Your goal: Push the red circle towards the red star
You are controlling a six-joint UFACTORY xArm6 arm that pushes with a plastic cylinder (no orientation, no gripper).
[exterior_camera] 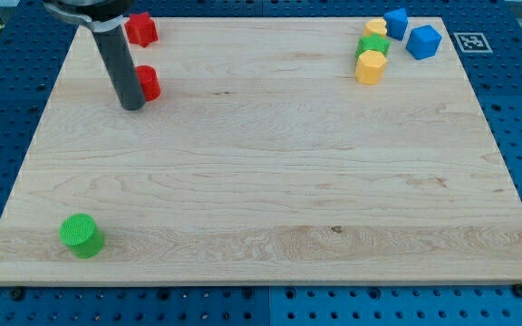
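The red star (pixel 140 29) lies near the view's top left corner of the wooden board (pixel 270 163). The red circle (pixel 149 82) lies a short way below it, partly hidden on its left side by my dark rod. My tip (pixel 132 106) rests on the board just left of and slightly below the red circle, touching or almost touching it. The rod rises from the tip to the view's top left.
A green circle (pixel 82 235) sits near the view's bottom left. At the top right is a cluster: two blue blocks (pixel 395 22) (pixel 423 42), a green block (pixel 373 44) and yellow blocks (pixel 370 67).
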